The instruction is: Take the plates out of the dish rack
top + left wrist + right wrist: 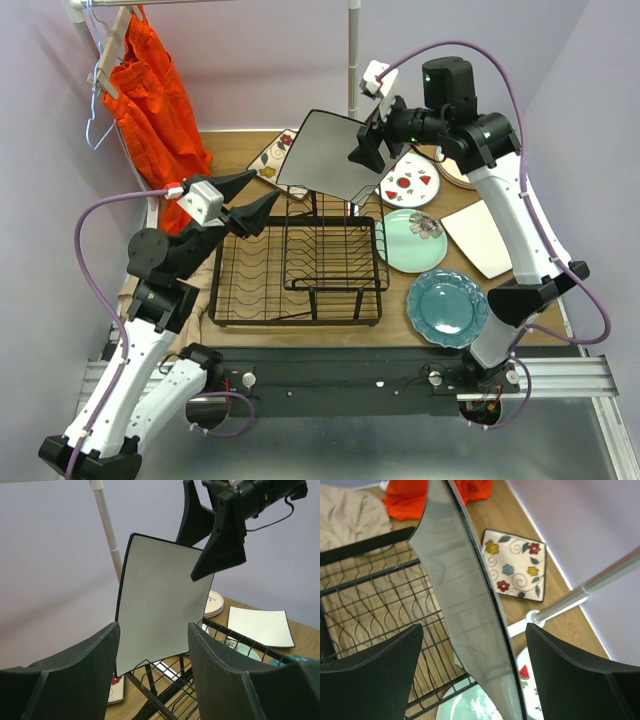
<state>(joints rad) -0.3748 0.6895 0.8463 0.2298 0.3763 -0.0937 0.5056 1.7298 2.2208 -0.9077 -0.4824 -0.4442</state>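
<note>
No lettering, brand, number or sign can be read on the plates (pixel 447 307), on the dish rack (pixel 296 322) or anywhere else in the three views; the marks on the printed plates beside the dish rack are pictures of fruit and flowers, not writing

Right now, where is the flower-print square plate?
The flower-print plate lies flat at the far side of the table, left of centre in the top view, beyond the dish rack and partly behind the grey square plate in the rack.
</note>
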